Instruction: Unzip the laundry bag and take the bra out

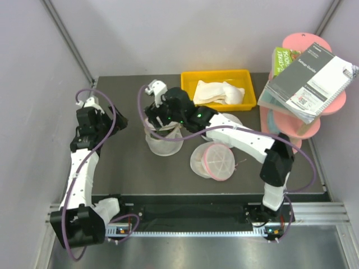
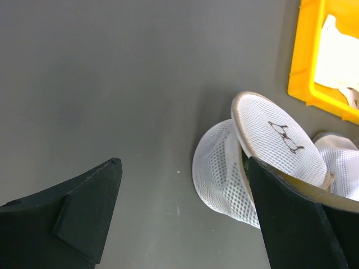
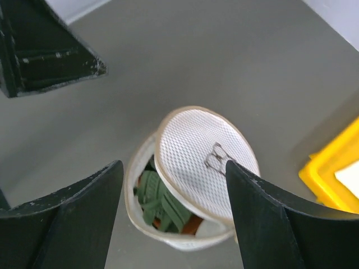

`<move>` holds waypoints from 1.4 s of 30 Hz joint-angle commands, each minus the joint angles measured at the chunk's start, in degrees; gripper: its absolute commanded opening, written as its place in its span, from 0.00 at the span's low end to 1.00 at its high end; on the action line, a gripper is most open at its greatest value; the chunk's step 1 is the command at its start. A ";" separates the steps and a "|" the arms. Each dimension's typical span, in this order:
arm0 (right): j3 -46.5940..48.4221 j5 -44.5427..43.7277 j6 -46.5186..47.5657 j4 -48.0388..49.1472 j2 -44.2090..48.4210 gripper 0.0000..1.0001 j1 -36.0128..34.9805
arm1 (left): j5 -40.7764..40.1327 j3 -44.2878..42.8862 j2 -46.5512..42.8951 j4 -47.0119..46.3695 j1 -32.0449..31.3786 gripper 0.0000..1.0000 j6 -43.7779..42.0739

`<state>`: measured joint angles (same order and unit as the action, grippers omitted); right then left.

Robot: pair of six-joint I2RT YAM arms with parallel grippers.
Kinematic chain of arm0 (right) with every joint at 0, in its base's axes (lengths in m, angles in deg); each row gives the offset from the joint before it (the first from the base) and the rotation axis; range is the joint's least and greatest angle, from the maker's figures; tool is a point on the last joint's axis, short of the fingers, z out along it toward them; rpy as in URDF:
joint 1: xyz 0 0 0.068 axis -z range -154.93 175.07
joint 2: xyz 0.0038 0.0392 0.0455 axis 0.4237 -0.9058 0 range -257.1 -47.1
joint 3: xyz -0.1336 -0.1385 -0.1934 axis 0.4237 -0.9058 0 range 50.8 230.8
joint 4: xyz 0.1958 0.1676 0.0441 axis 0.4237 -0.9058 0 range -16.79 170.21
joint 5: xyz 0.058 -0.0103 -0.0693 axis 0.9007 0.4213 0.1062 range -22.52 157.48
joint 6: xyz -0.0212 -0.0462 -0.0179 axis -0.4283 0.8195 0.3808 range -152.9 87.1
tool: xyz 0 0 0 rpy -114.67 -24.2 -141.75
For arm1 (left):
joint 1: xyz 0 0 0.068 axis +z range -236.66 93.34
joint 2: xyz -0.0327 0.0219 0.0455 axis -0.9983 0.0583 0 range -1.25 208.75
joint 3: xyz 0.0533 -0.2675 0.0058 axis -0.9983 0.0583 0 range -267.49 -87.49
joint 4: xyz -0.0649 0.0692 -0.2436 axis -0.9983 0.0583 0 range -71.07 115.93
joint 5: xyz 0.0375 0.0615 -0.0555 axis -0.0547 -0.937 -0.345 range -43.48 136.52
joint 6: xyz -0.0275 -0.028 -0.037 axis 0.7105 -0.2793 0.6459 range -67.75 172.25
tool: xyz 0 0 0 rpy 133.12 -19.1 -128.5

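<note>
Top external view: a dark grey surface [image 1: 129, 179] fills the middle of the frame, closed in by pale walls at the rear and on both sides, with the arm bases along its near edge. A yellow plastic tray [image 1: 216, 73] holding pale cloth sits against the rear edge. To the right stands a pink shelf stand [image 1: 291, 120] with a spiral-bound booklet [image 1: 314, 78] on top.

The round white mesh laundry bag with a beige-tan rim [image 1: 164, 143] stands left of centre towards the rear, just in front of the tray's left corner. Its round lid panel [image 3: 196, 162] is tilted up off the body and the mouth is open. Bunched green fabric [image 3: 160, 199] shows inside. A small dark mark [image 2: 286, 137] sits on the lid's face.

A pink-rimmed round mesh bag [image 1: 216, 161] lies near it on the right. Bare surface runs to the bag's left and in front of it.

The right gripper [image 3: 173, 165] hangs over the bag with its jaws apart and nothing between them. The left gripper [image 2: 184, 162] is at the bag's left, spread wide and holding nothing. I cannot tell whether its finger touches the rim.
</note>
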<state>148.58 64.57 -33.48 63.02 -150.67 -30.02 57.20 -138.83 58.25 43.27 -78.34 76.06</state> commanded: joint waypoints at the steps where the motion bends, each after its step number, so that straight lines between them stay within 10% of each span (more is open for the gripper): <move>1: 7.06 0.46 7.87 -1.62 -7.60 0.74 -2.65 | 4.52 0.88 -0.27 -3.24 2.93 0.99 -0.70; 19: 8.83 -7.54 10.78 -0.57 -15.70 0.62 -5.03 | 10.77 3.08 0.88 -5.00 5.04 0.98 0.71; 28: 9.45 -9.91 10.16 0.14 -17.54 0.45 -5.03 | 11.47 3.52 0.61 -5.18 5.04 0.98 0.44; 36: 9.36 -12.28 8.49 1.54 -17.28 0.00 -5.03 | 12.61 3.96 0.17 -5.62 5.04 0.97 0.53; 42: 6.30 -18.43 5.94 4.96 -13.33 0.00 -5.11 | 18.04 5.36 0.52 -7.81 4.78 0.89 0.79</move>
<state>155.48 51.41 -25.05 63.13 -168.66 -34.44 70.07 -134.80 59.15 39.75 -73.71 76.54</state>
